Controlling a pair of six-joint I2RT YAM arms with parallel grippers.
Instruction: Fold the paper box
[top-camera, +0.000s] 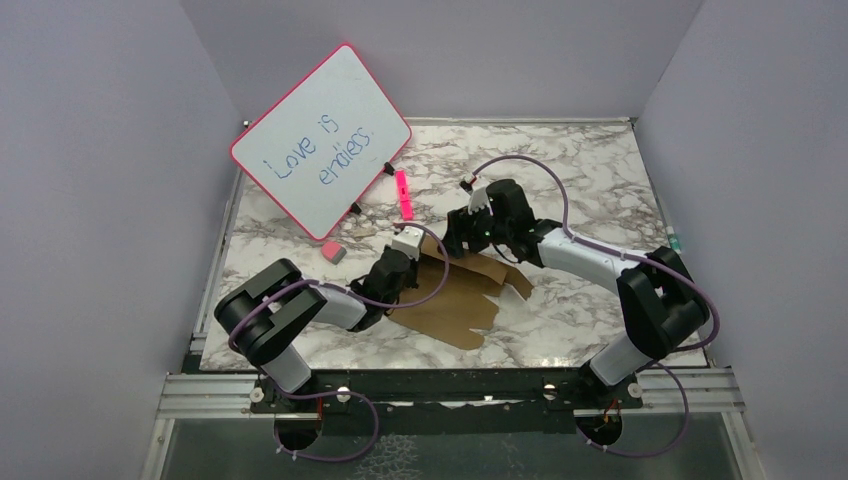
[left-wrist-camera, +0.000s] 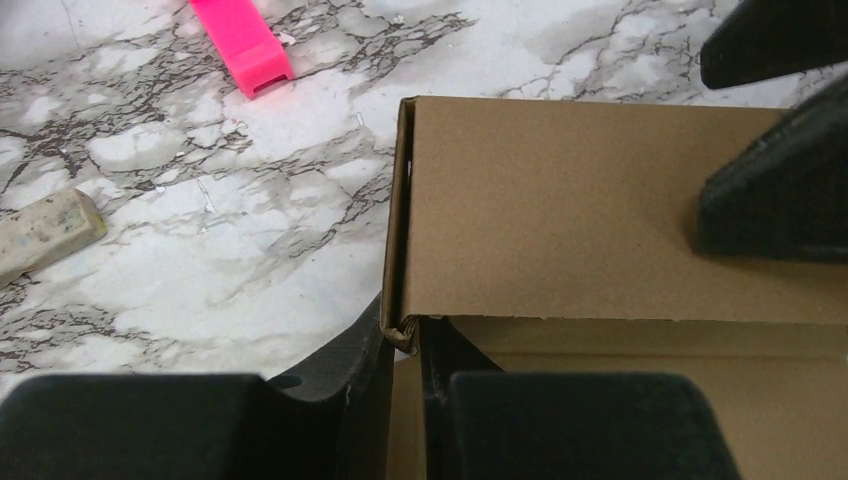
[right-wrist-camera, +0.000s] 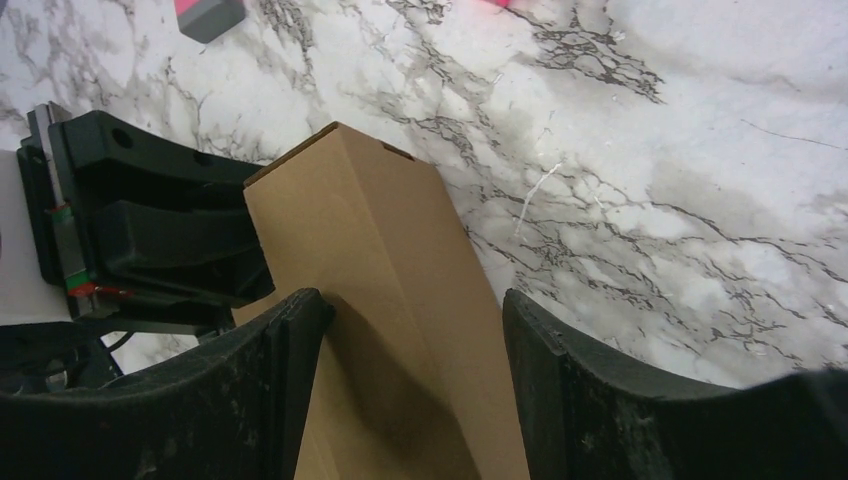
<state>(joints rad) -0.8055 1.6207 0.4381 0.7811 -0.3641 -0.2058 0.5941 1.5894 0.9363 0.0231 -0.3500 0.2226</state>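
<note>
Here's how it stood: the paper box (top-camera: 455, 305) lay mid-way across the marble table (top-camera: 590, 170), between my two arms, with one wall folded upright. My left pincer (left-wrist-camera: 405, 365) was clamped on that wall's corner, the cardboard pinched tight between both fingers. My right pincer (right-wrist-camera: 410, 315) stood spread, straddling the raised wall, one finger touching the cardboard and the other clear of it. The pink marker (top-camera: 403, 194) and the whiteboard (top-camera: 320, 140) sat behind the box.
</note>
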